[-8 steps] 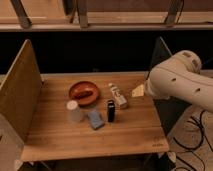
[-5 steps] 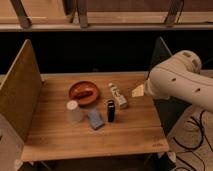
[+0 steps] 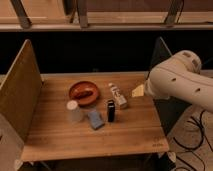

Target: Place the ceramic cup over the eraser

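Observation:
The white ceramic cup [image 3: 74, 112] stands upright on the wooden table [image 3: 125, 135], at the front left of the orange-brown bowl. The black eraser [image 3: 111, 111] stands upright near the table's middle, to the right of the cup, with a flat blue pad between them. Only a bulky white part of my arm [image 3: 177, 82] shows, over the table's right edge. My gripper is not visible; it is hidden behind the arm or out of view. Nothing touches the cup or the eraser.
An orange-brown bowl [image 3: 84, 93] sits behind the cup. A flat blue pad [image 3: 95, 119] lies between cup and eraser. A white box with markings [image 3: 118, 96] lies behind the eraser. A small yellowish piece [image 3: 137, 91] sits by the arm. Upright wooden panels [image 3: 20, 90] flank the table.

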